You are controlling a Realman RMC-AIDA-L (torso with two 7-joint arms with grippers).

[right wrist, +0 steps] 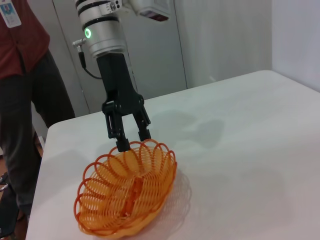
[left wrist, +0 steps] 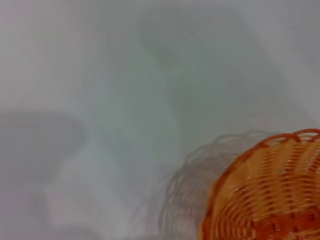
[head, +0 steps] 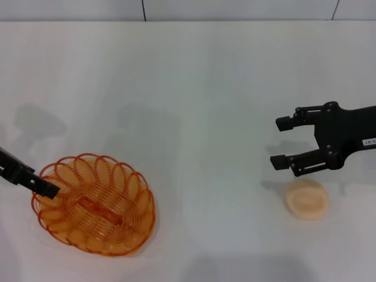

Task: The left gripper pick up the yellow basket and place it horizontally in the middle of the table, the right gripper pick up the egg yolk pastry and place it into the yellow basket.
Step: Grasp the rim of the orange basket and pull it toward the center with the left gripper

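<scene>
The left hand [right wrist: 131, 141] is open at the yellow basket [head: 94, 203] rim while the right hand [head: 281, 142] is hovering wide open above the egg yolk pastry [head: 306, 199].

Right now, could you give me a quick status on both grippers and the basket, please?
Left gripper at yellow basket rim, fingers straddling it. Right gripper open, beside egg yolk pastry, holding nothing. Basket at table's left; nothing in the way.
</scene>
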